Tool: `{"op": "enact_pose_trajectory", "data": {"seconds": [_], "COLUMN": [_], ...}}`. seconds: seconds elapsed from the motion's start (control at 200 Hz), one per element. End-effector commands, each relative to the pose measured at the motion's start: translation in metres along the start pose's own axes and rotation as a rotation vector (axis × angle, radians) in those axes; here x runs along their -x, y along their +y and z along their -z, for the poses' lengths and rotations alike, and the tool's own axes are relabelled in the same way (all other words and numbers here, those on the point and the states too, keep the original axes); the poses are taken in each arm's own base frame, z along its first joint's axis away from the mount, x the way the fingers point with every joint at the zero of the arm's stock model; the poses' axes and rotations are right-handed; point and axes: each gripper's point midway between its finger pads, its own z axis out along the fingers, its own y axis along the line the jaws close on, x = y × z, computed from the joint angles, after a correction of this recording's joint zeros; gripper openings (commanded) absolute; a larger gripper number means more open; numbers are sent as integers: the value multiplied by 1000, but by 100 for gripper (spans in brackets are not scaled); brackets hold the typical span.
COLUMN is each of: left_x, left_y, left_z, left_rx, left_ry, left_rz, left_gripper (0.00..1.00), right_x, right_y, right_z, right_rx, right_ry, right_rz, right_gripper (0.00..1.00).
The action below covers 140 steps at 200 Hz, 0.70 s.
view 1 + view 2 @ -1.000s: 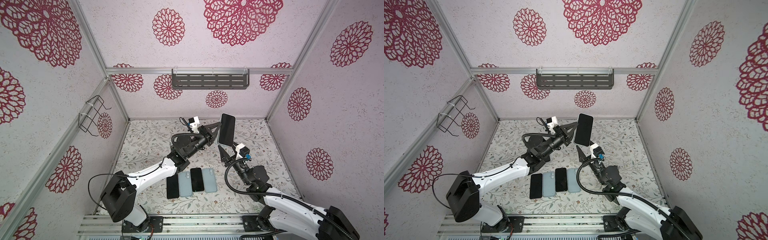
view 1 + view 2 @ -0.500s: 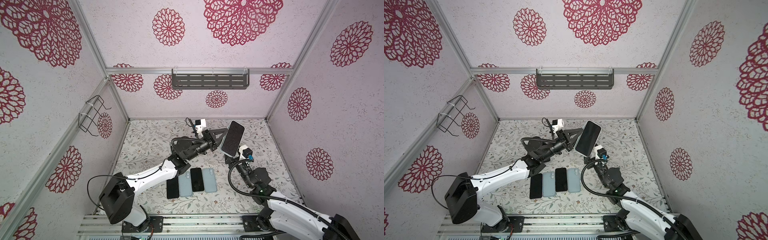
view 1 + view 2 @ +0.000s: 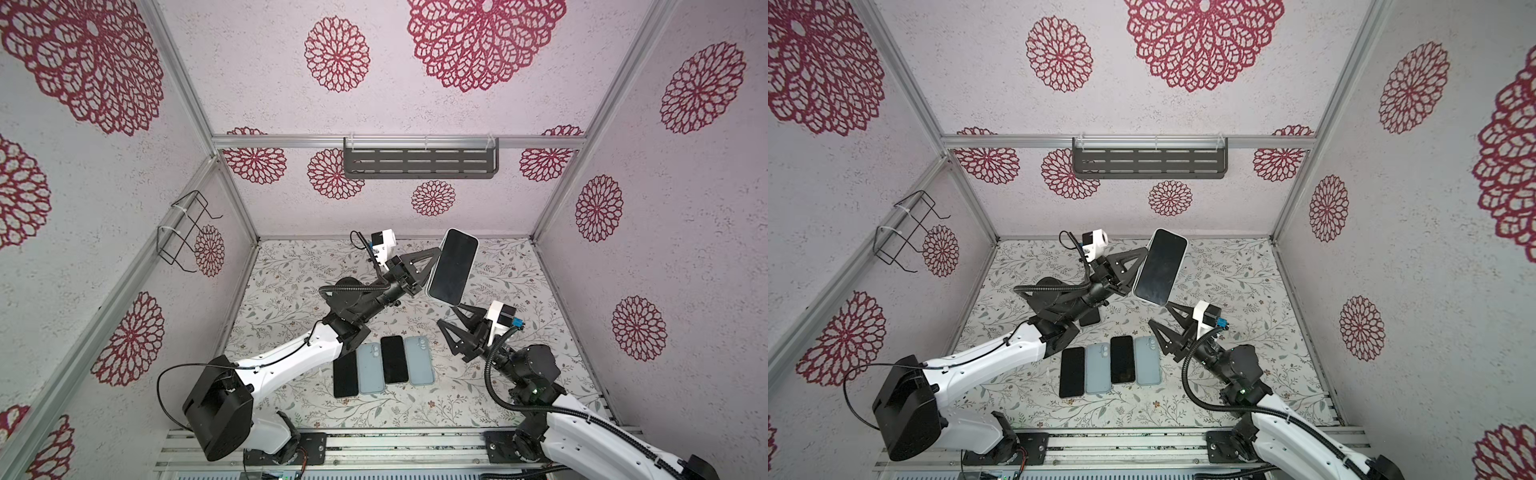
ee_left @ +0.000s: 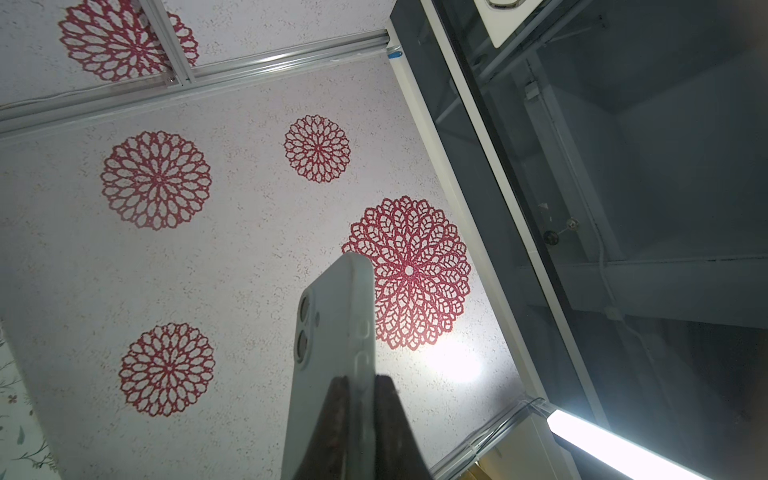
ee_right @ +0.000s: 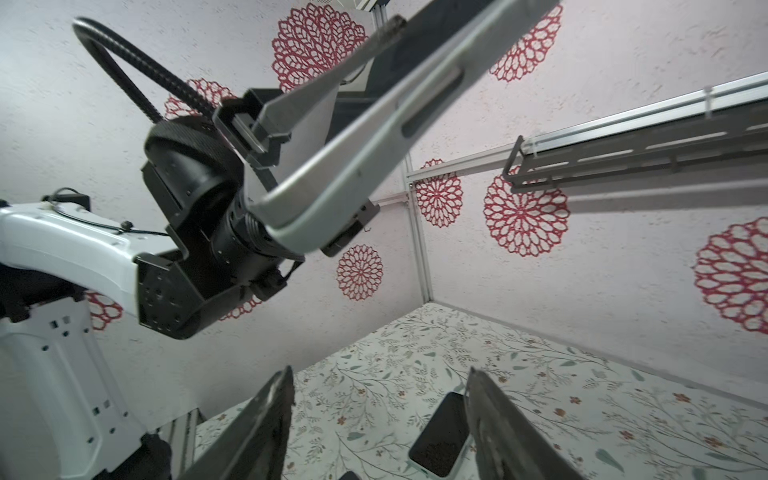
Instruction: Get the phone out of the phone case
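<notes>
The phone [image 3: 453,266] [image 3: 1160,266], dark screen facing up, sits in its pale phone case [image 4: 332,332] and is held tilted in the air above the middle of the table. My left gripper [image 3: 434,268] [image 3: 1138,270] [image 4: 360,380] is shut on the cased phone's long edge, one finger on each face. In the right wrist view the cased phone [image 5: 374,137] passes overhead. My right gripper [image 3: 451,314] [image 3: 1160,312] [image 5: 379,374] is open just below the phone's lower end, apart from it, holding nothing.
Two bare black phones [image 3: 345,376] [image 3: 394,359] and two pale blue cases [image 3: 370,369] [image 3: 419,360] lie in a row near the table's front. Another dark-screened phone [image 5: 440,440] lies on the table beneath the arms. A grey shelf [image 3: 419,164] and a wire rack [image 3: 183,232] hang on the walls.
The left gripper has tipped the cased phone a little further to the right. The right gripper has moved toward the front, and its jaws have spread a little wider.
</notes>
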Motion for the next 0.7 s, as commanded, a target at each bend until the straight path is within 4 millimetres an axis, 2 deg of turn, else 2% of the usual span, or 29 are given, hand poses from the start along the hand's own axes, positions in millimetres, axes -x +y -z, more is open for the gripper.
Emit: {"op": "enact_pose_trajectory", "data": {"seconds": [0.0,0.335,0.696], "left_x": [5,11,12], "left_y": [-29,-13,-1], "left_z": [6,16,24], "left_rx": [-100,-53,-39], "left_ry": [-31,-68,-84], "left_rz": [-25,-20,-9], "left_gripper": [0,0,0], "right_x": [38,51,69], "right_y": [26,27,-2], "right_z": [-4,-4,-1], "right_rx": [134,156,121], "right_ry": [-108,-136,-180], "right_rz": [-67,-158,-293], "right_gripper": [68,68,69]}}
